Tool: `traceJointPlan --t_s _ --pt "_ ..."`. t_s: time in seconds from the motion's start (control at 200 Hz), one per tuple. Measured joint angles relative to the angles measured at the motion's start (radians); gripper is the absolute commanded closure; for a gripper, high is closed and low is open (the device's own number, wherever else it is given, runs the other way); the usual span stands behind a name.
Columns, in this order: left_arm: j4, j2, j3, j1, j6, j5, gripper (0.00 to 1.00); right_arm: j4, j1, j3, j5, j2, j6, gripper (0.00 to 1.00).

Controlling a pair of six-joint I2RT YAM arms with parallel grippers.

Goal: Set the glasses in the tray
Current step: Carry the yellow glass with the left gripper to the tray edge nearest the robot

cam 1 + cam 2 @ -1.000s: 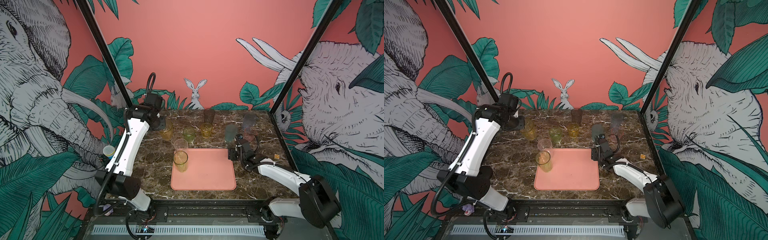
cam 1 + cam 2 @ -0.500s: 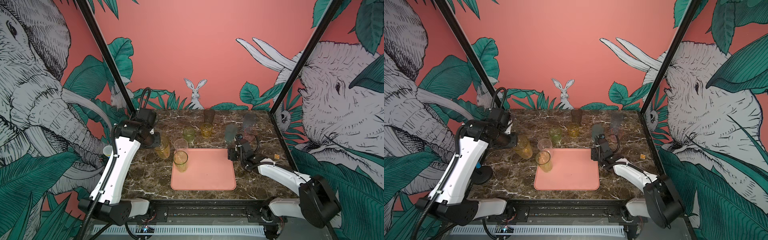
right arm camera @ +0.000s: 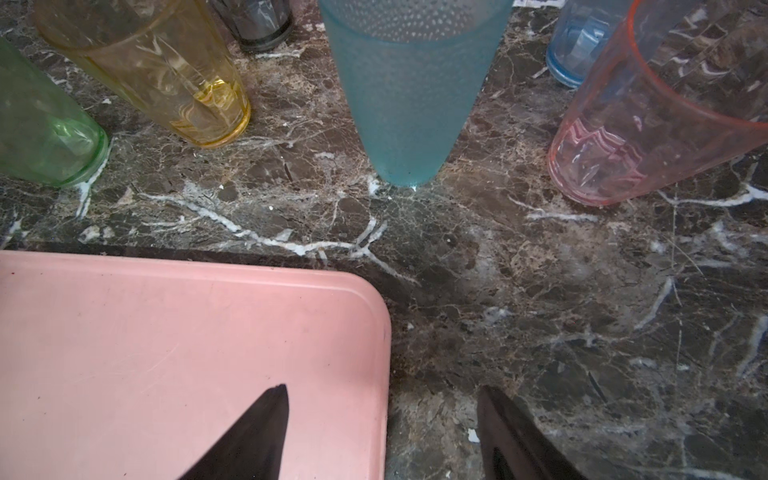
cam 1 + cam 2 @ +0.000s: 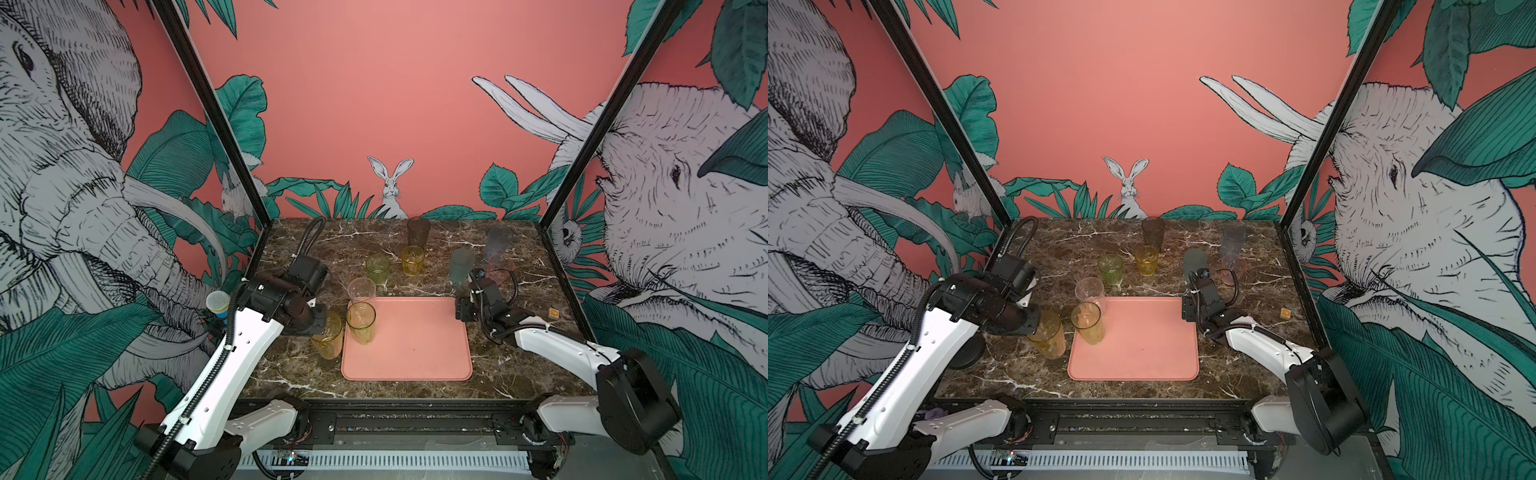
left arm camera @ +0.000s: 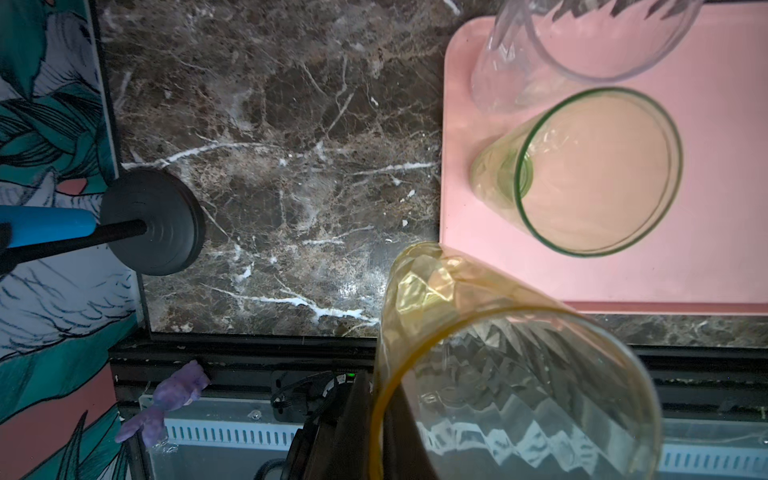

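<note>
Glasses on tray: a tall green glass [image 4: 361,328] and a clear glass [image 4: 361,290] were stood at the left end of the tray [image 4: 415,349].
Glasses off tray: a short green glass [image 4: 377,268], short amber glass [image 4: 412,259], grey glass [image 4: 417,231], teal glass [image 4: 461,266], lavender glass [image 4: 496,245] and pink glass [image 4: 500,270] were stood on the worktop [image 4: 291,374] beyond the tray's far edge.
Left claw [image 5: 376,419]: was clamped on the rim of a tall amber glass [image 4: 328,340], held just beside the tray's left edge.
Right claw [image 3: 382,390]: was held spread and empty over the tray's far right corner.

Left wrist view cuts off the clear tumbler [image 5: 582,37].
</note>
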Motion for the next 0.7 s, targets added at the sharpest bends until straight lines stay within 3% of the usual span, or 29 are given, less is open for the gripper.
traceJointPlan --t_s 0.355,0.7 --pt "0.119 -0.114 -0.174 -0.056 -0.021 0.062 1.00 0.003 0.000 0.000 0.000 0.000 0.002 0.26" --pt "0.211 -0.112 -0.245 -0.161 -0.075 0.066 1.00 0.004 0.000 0.000 -0.001 0.000 0.003 0.26"
